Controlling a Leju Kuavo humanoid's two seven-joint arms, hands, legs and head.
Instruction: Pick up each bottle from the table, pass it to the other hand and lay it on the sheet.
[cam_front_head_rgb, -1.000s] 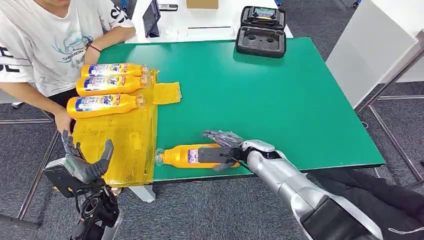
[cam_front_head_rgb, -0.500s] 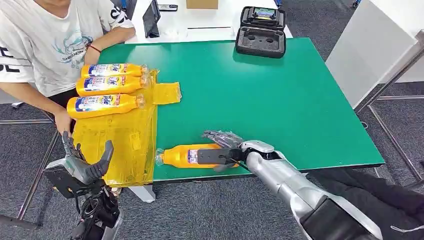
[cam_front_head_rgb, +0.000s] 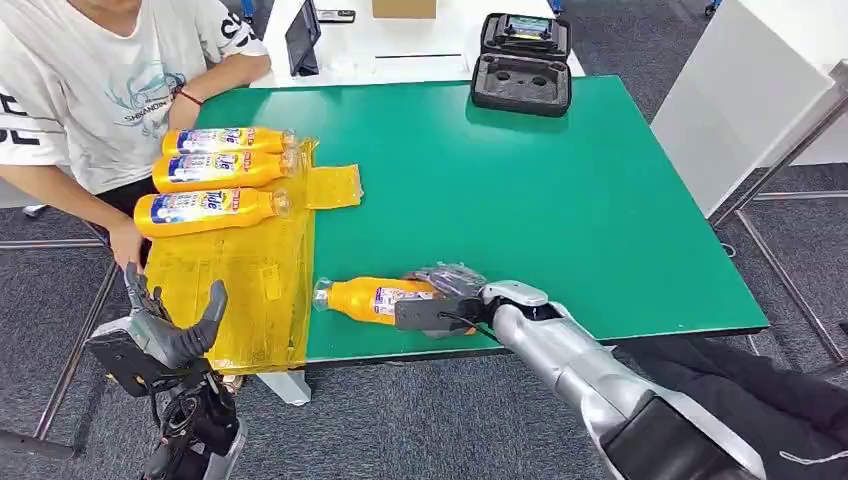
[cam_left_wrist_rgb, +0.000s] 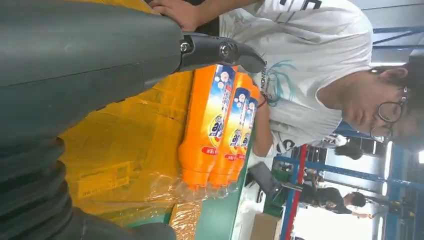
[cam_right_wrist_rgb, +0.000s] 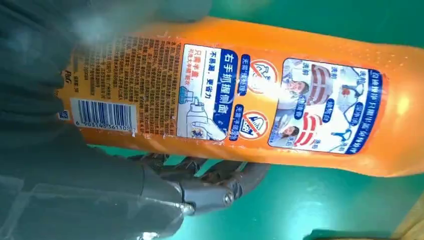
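- Fingers (cam_right_wrist_rgb: 215, 187) of right hand (cam_front_head_rgb: 440, 297) wrapped around orange bottle (cam_front_head_rgb: 375, 298) at its label end, thumb across the near side; right wrist view shows fingers curled under the body. Holding it.
- Bottle lies near the table's (cam_front_head_rgb: 560, 190) front edge, at about 6 o'clock, cap pointing to 9 o'clock toward yellow sheet (cam_front_head_rgb: 250, 290); cap end looks tilted slightly up.
- Handling, my read: rigid plastic, full so moderately heavy, glossy label likely slippery. Grip mid-body; leave the neck end free for the handover.
- Left hand (cam_front_head_rgb: 165, 325) off the table at 8 o'clock, fingers spread, holding nothing.
- Three bottles (cam_front_head_rgb: 205, 168) on sheet at 10 o'clock, side by side.
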